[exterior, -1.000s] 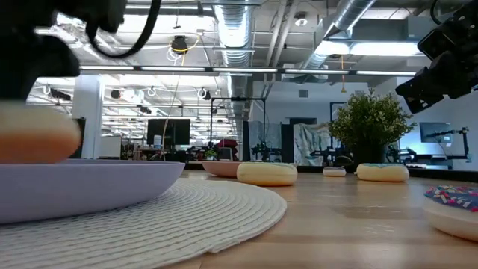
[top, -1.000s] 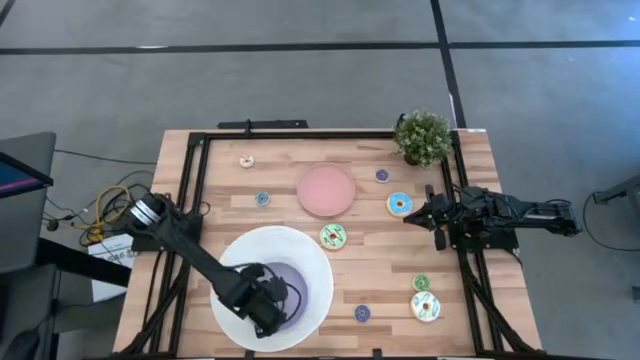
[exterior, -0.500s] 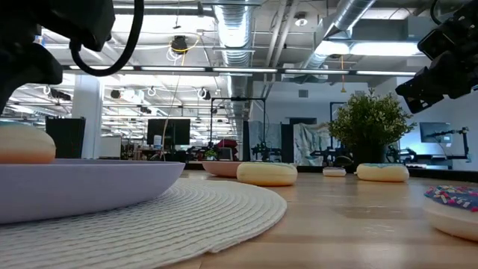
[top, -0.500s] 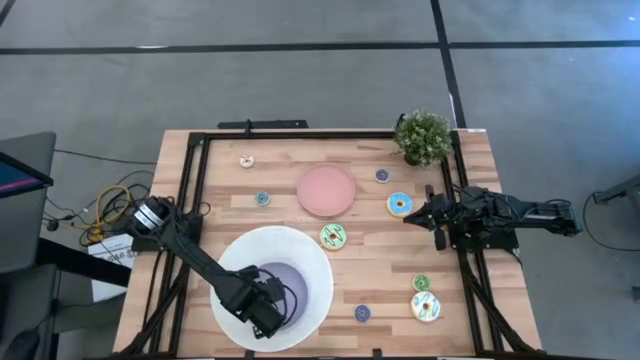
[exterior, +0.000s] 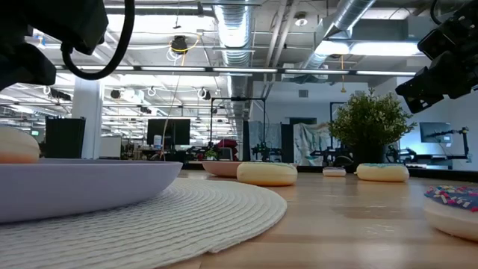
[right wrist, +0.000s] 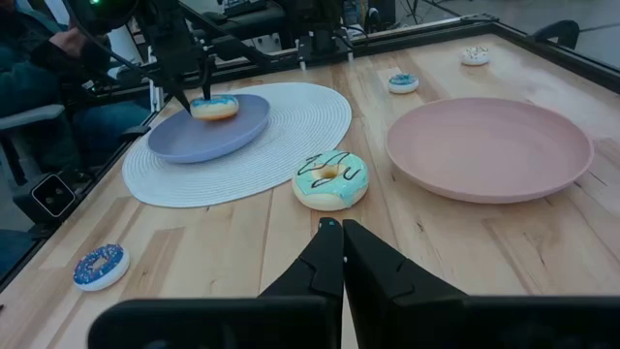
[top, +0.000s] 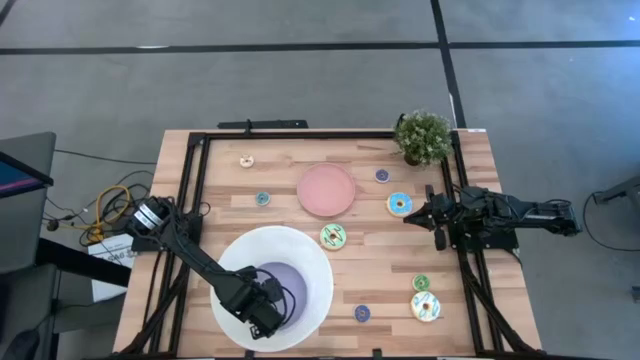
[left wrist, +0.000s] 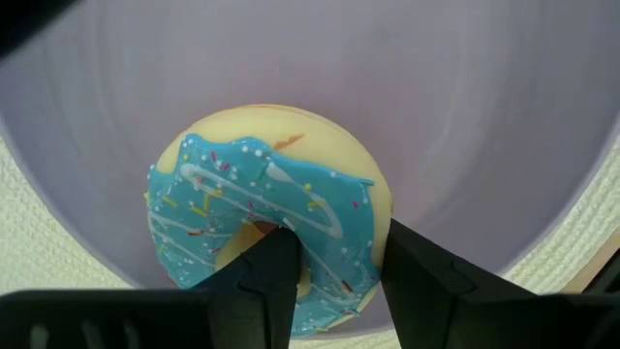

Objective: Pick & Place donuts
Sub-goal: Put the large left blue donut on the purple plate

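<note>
In the lavender dish [left wrist: 465, 107] the left gripper's [left wrist: 334, 276] jaws are pinching the blue-iced donut [left wrist: 266, 233] by its ring, right gripper [right wrist: 340, 254] pressed together; lifting without letting go could drag it out

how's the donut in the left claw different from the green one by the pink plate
The blue-iced donut lies in the lavender plate with the left claw closed on its ring; the green-iced donut sits free on bare wood beside the pink plate. Blue icing carries sprinkles, green a dark squiggle. Both are rings on pale dough.
</note>
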Robot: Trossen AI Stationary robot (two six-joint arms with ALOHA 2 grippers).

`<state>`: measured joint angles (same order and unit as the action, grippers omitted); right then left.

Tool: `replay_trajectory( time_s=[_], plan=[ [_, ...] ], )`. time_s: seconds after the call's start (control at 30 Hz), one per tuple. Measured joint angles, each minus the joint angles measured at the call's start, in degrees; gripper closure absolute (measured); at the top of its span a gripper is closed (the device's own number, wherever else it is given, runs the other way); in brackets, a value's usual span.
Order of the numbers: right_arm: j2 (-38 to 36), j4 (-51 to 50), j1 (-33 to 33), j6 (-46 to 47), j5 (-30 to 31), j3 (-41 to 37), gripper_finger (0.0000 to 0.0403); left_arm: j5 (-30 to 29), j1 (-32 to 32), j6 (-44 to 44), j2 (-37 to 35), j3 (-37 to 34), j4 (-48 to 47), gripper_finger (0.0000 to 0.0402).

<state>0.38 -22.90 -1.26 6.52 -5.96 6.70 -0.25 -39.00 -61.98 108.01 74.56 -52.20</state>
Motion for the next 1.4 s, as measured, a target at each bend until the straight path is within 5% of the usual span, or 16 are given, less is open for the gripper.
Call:
replay_trajectory(
  time_s=[0.47, 1.0, 1.4],
  plan=[
    [0.0, 0.0, 0.0, 0.0, 0.0, 0.0, 0.0403, 0.1, 0.0, 0.0, 0.0, 0.0, 0.0, 0.0272],
    [0.0, 0.0, 0.0, 0.0, 0.0, 0.0, 0.0403, 1.6, 0.0, 1.3, 0.0, 0.0, 0.0, 0.0204],
    [0.0, 0.0, 0.0, 0.0, 0.0, 0.0, 0.0403, 2.4, 0.4, 3.8, -0.1, 2.5, -4.6, 0.0195]
  ],
)
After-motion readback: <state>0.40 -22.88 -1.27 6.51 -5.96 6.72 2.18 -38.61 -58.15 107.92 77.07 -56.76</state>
